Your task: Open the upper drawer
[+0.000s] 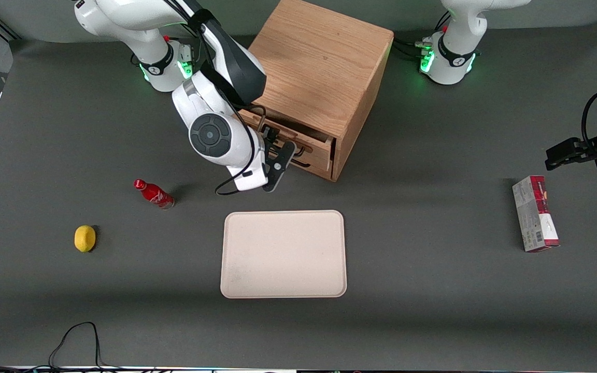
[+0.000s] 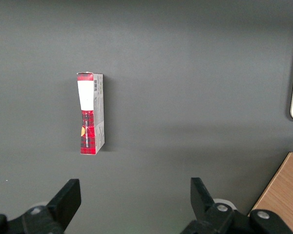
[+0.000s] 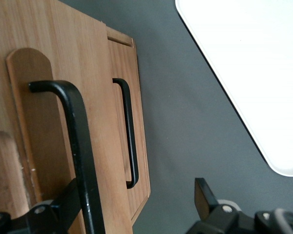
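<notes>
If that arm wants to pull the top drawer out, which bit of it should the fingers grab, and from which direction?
The thin black bar handle on the upper drawer is probably the best hold. It stands off the wooden front, leaving a gap for a finger. Come straight at the drawer's front, one finger on each side of the bar, then pull outward. The gripper is already in front of the cabinet, with the bar between its open fingers.

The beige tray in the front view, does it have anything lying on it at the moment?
No, the tray lies bare, while the gripper is at the upper drawer.
</notes>
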